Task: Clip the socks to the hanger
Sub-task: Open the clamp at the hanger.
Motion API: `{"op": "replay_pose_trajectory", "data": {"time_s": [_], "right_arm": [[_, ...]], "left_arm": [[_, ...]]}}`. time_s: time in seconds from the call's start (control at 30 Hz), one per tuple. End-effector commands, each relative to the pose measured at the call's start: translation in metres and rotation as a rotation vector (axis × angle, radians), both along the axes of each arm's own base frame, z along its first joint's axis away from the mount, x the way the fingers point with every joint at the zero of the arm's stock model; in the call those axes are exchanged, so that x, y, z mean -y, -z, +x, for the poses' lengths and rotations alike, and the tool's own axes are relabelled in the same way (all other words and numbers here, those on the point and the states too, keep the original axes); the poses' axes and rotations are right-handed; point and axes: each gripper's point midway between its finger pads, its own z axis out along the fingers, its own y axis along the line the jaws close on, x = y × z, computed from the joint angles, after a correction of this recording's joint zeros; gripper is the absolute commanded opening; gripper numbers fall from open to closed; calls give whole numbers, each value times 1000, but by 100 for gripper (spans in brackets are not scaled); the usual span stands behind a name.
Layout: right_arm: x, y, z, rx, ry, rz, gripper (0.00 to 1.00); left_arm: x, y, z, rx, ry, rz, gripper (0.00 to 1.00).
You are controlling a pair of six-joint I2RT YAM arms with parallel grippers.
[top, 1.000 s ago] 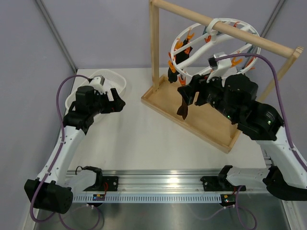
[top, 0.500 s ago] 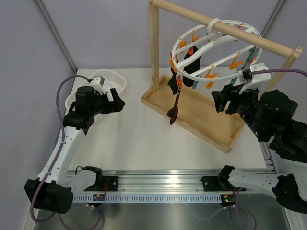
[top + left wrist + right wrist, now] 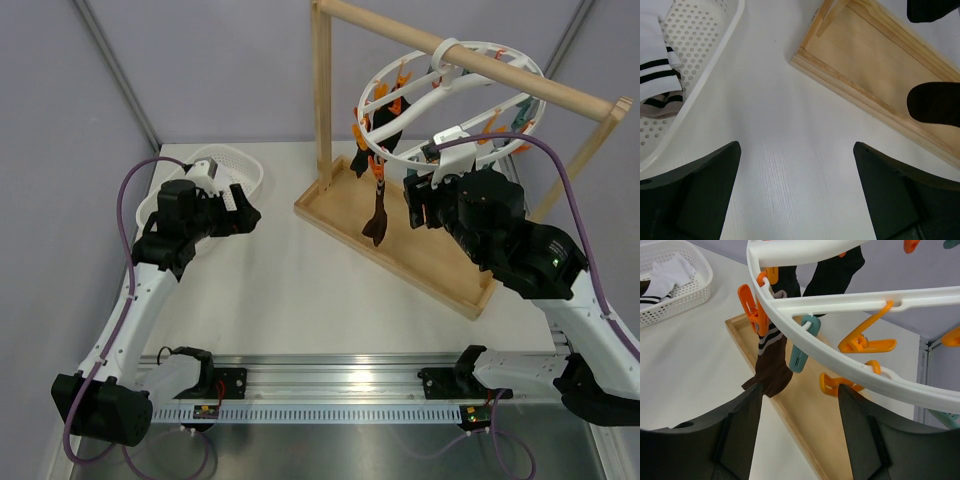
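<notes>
I had the right hand [image 3: 799, 395] open, empty, at the hanger [image 3: 850, 300] by its clipped brown sock [image 3: 771, 372], the left hand [image 3: 796, 147] open near the basket [image 3: 705, 30], ready for another.

Bright diffuse lighting, soft faint shadows, all views sharp.

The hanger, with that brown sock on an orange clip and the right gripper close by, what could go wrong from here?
1. The brown sock hangs from one orange clip by its cuff alone, so a jolt might shake it loose.
2. The right gripper sits open close to the hanger. A careless move away could snag a clip or set the hanger swinging on the wooden rod.
</notes>
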Motion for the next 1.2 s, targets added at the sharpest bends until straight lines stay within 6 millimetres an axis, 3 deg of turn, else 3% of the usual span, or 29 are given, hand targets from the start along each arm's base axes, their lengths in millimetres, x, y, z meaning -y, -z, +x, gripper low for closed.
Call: {"op": "replay_pose_trajectory", "data": {"time_s": [0.0, 0.2, 0.53, 1.17], "right_arm": [[16, -23, 6, 80, 65, 27, 69], [31, -26, -1, 72, 88, 22, 70], [39, -24, 14, 78, 116, 11, 72], [2, -29, 31, 66, -48, 40, 68]], "left_arm": [[0, -10, 4, 46, 2, -14, 99], [3, -11, 4, 47, 14, -23, 99], [2, -9, 4, 40, 14, -20, 99], [4, -7, 4, 33, 20, -22, 99]]}}
